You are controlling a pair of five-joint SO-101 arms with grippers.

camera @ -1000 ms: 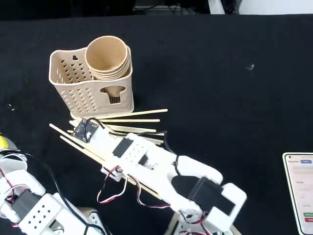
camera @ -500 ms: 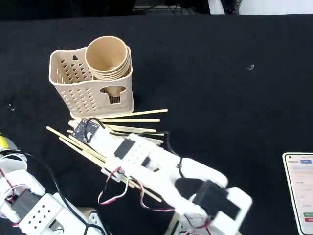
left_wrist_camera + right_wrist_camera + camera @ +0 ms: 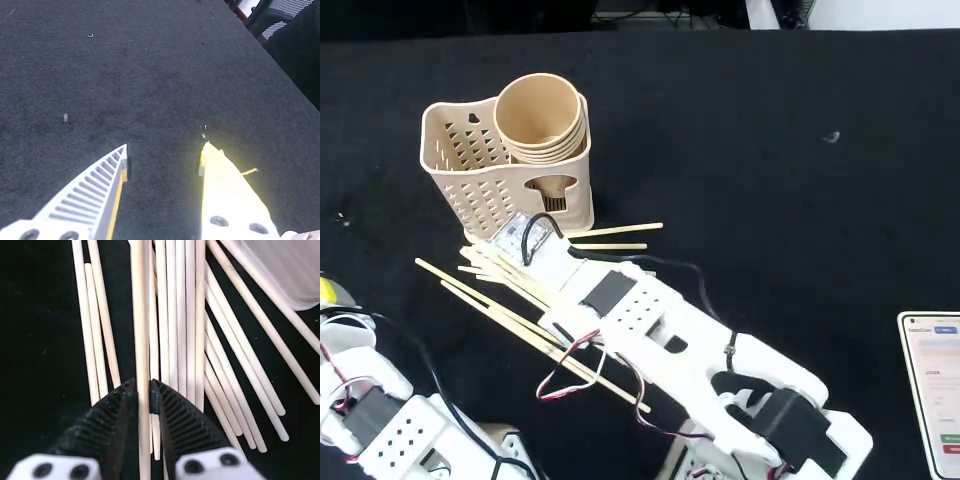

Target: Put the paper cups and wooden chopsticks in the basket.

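Note:
The beige slotted basket (image 3: 470,180) stands at the back left with a stack of paper cups (image 3: 540,115) inside it. Wooden chopsticks (image 3: 615,232) lie scattered on the black table just in front of it, and two long ones (image 3: 520,322) slant toward the front. My right gripper (image 3: 512,242) is low over this pile, close to the basket's base. In the right wrist view, my right gripper (image 3: 142,390) is shut on one chopstick (image 3: 140,335), with several others (image 3: 190,340) lying alongside and the basket's corner (image 3: 295,270) close by. My left gripper (image 3: 165,147) stands open over bare table.
The left arm's base (image 3: 370,420) sits at the front left corner. A phone (image 3: 932,385) lies at the right edge. The black table stretches bare to the right of the basket and behind the chopsticks.
My right arm has stretched farther toward the basket, bringing its gripper a little back and to the right, still near the basket's base. A few chopsticks shifted with it. The left arm kept still.

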